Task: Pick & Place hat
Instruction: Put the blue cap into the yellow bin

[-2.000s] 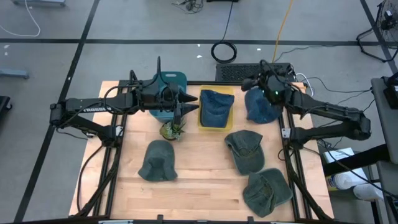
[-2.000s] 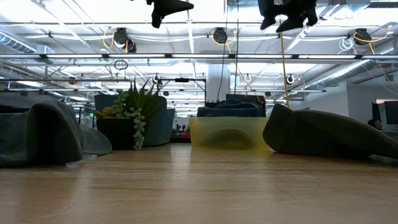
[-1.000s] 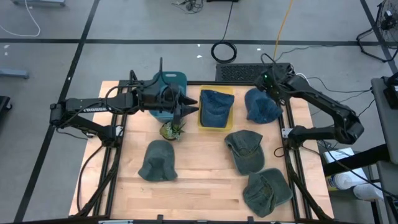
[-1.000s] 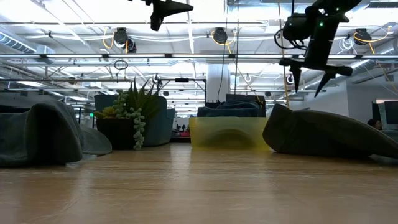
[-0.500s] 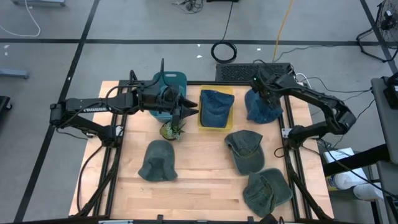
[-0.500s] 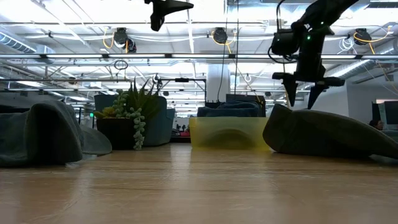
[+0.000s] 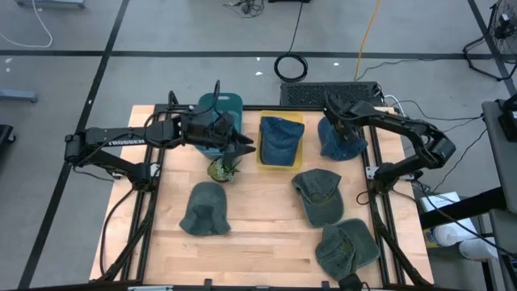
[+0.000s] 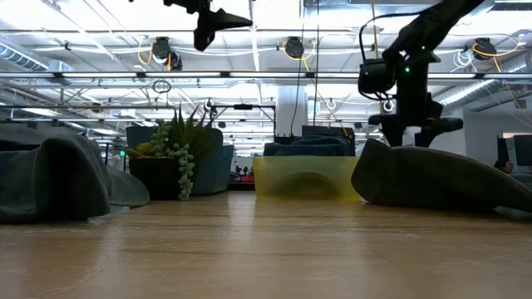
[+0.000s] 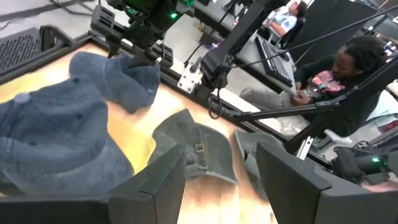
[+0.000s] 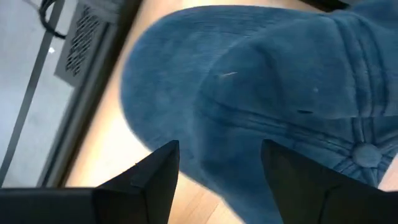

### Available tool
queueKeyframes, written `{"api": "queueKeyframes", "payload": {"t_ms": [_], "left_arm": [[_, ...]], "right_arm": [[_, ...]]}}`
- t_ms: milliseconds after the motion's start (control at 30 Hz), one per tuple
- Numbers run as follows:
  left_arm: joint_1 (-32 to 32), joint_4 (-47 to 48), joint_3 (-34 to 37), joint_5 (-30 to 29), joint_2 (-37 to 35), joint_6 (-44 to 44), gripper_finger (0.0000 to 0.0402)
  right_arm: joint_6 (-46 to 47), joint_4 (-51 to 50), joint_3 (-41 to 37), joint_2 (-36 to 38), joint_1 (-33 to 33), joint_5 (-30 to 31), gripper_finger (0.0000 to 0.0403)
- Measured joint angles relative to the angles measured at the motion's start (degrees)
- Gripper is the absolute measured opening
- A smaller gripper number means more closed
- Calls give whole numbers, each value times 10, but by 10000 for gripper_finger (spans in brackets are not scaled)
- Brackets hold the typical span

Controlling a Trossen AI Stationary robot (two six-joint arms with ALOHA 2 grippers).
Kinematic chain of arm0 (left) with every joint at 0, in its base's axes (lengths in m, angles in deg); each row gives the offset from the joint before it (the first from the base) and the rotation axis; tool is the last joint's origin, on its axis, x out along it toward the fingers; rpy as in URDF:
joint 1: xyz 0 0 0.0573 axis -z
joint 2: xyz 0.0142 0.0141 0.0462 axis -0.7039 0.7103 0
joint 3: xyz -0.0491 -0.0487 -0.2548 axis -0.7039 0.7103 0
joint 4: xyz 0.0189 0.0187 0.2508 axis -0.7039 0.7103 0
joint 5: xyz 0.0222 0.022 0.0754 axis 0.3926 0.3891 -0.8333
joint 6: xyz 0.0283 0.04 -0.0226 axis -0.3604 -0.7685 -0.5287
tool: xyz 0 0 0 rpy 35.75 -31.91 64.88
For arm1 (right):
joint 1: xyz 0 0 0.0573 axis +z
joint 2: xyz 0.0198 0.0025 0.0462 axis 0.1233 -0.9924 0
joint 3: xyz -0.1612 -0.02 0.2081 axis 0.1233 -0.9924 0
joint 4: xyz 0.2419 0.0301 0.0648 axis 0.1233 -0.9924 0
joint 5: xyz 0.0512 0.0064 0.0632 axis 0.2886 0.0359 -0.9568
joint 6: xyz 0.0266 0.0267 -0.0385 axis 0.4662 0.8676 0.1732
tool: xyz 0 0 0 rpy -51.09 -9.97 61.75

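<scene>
A blue denim hat [image 7: 341,139] lies crown up at the table's far right, and also shows in the right wrist view [image 10: 261,93]. My right gripper [image 7: 334,123] is open and points down right over that hat's far-left part, its fingers [image 10: 146,177] straddling the crown's slope. In the low view my right gripper [image 8: 414,139] dips behind a nearer hat. A second blue hat [image 7: 281,139] lies in a yellow tray [image 7: 260,155]. My left gripper [image 7: 245,146] hovers open and holding nothing, high over the table beside the tray's left side [image 9: 217,183]. My right gripper comes at the blue hat from above, open, one finger on each side of the crown's slope [image 10: 211,118]. I cannot tell whether the fingertips touch the cloth. The hat lies flat on the table.
Three grey-green hats lie on the near half of the table: left [image 7: 206,208], middle-right [image 7: 319,194], near right [image 7: 347,246]. A small potted plant [image 7: 224,168] and a teal container [image 7: 222,105] stand under the left arm. A seated person [image 9: 348,59] shows beyond the table's right side.
My right gripper has swung from a raised pose, tipped to point down, and come down toward the blue hat at the far right, staying open. The hats have kept still.
</scene>
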Motion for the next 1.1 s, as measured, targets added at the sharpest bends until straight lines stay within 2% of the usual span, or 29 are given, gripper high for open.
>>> {"api": "queueKeyframes", "payload": {"t_ms": [333, 467, 600, 867, 933, 1100], "left_arm": [[0, 48, 0, 0, 0, 3, 202], [0, 54, 0, 0, 0, 3, 202], [1, 55, 0, 0, 0, 2, 202], [1, 55, 0, 0, 0, -4, 202], [1, 55, 0, 0, 0, -4, 202], [1, 55, 0, 0, 0, -15, 202]], "right_arm": [[24, 153, -101, 0, -7, 25, 214], [21, 157, -105, 1, -8, 25, 205], [-7, 158, -105, 4, -8, 23, 162], [-27, 161, -105, 4, 9, 12, 22], [-41, 161, -105, 4, 13, 15, 8], [-72, 153, -106, 8, 15, 33, 3]]}}
